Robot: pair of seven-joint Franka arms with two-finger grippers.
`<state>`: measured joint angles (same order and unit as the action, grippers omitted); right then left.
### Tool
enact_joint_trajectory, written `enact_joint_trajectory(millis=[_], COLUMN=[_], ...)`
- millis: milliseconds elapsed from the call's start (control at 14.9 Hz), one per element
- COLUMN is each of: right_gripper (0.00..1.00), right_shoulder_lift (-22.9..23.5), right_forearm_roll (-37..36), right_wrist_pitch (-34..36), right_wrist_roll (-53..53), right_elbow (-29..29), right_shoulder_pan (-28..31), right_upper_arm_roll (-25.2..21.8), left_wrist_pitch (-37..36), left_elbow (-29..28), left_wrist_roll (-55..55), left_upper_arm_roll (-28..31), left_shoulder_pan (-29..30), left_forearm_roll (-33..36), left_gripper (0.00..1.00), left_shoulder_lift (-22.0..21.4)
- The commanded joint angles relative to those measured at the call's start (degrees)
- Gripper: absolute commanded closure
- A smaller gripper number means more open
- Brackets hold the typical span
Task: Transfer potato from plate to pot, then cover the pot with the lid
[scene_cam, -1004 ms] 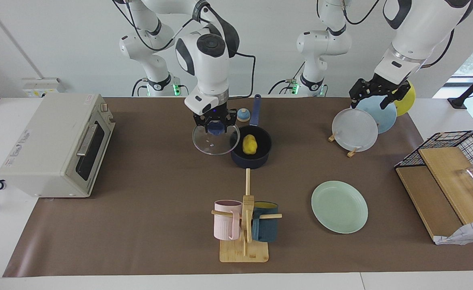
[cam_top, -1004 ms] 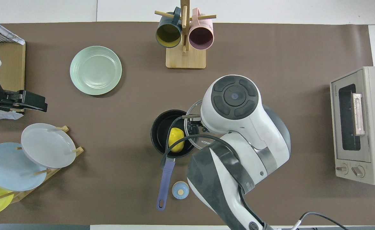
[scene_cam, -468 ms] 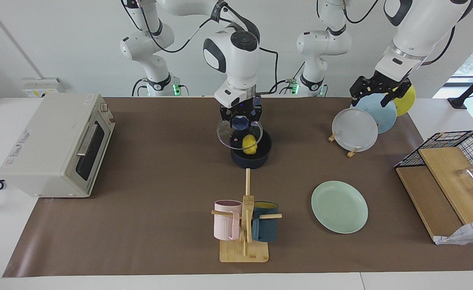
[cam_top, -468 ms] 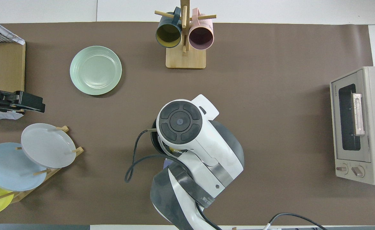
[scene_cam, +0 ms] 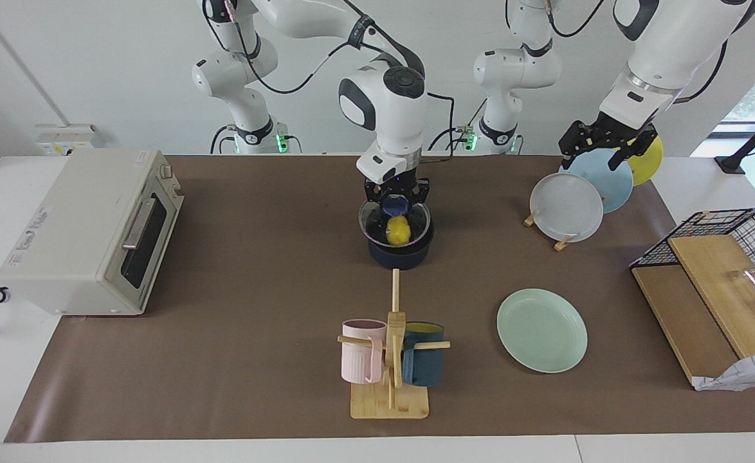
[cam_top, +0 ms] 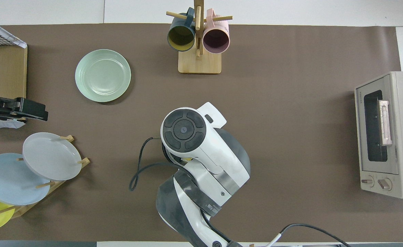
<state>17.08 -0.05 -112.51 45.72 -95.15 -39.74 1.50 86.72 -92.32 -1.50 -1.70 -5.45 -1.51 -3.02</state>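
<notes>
While the right gripper [scene_cam: 395, 196] holds its jaws clenched on the lid [scene_cam: 395, 222] by the knob, directly over the pot [scene_cam: 400, 247] (potato [scene_cam: 398, 230] already inside), only a straight descent seems left, the left gripper [scene_cam: 602, 145] waiting over the plate rack [scene_cam: 561, 243].

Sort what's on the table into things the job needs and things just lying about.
Job: potato in the pot; lid held over it by the right tool; bare mint plate.

Lying about: toaster oven, mug stand, rack plates, wire basket. Left tool waits over the rack plates.
</notes>
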Motion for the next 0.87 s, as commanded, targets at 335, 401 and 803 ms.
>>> enact_joint_trajectory(millis=[335, 401, 803], right_gripper=[1.0, 1.0, 1.0], right_shoulder_lift=[2.6, 2.69, 2.87], right_forearm_roll=[0.32, 0.14, 0.14], right_wrist_pitch=[-2.71, -2.45, -3.59], right_wrist_roll=[0.77, 0.77, 0.77], right_elbow=[0.76, 0.67, 0.05], right_shoulder_pan=[-0.69, -0.6, -0.6], right_upper_arm_roll=[0.0, -0.09, 0.0], left_wrist_pitch=[-1.03, -1.03, -1.03], left_elbow=[0.03, 0.03, 0.03], left_wrist_roll=[0.09, 0.18, 0.18], left_upper_arm_roll=[-0.32, -0.32, -0.32], left_shoulder_pan=[0.88, 0.88, 0.88], left_forearm_roll=[-0.43, -0.43, -0.43], left_gripper=[0.0, 0.0, 0.0], left_shoulder_lift=[-0.76, -0.76, -0.76])
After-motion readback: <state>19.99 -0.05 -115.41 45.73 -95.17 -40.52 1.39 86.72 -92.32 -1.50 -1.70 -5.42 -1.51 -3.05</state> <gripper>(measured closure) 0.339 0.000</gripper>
